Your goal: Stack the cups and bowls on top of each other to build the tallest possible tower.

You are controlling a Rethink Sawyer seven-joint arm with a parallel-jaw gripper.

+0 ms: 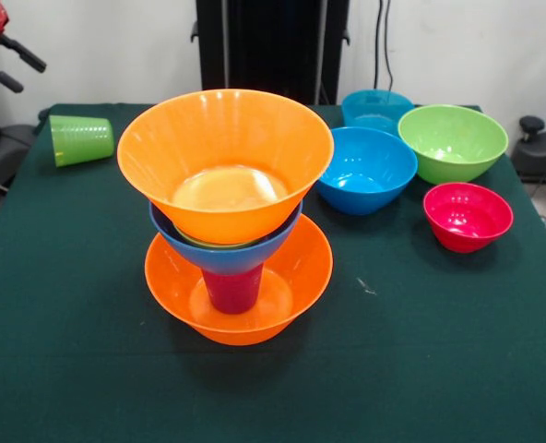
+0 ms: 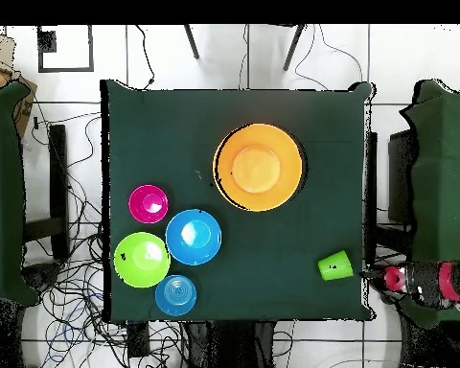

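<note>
- The tower [image 1: 229, 221] is standing upright near the middle of the table [image 1: 70, 351], its long axis running vertical: I am seeing an orange bowl [image 1: 287, 286] at the base, the purple-magenta cup [image 1: 232, 291] standing in it, a blue bowl [image 1: 219, 254] on the cup, and a wide orange bowl [image 1: 225, 157] on top, mouth up.
- The light green cup [image 1: 81, 139] is lying on its side near a table corner, well apart from the tower.
- A blue bowl [image 1: 367, 169], a teal bowl [image 1: 376, 109], a lime green bowl [image 1: 453, 141] and a red-pink bowl [image 1: 468, 215] are sitting clustered, mouths up.
- From overhead, the tower is showing only as one orange disc [image 2: 259, 167]; the front view alone is revealing its layers.
- The overhead view is catching the red arm [image 2: 427, 281] off the table edge near the green cup; I cannot tell the state of the tool.
</note>
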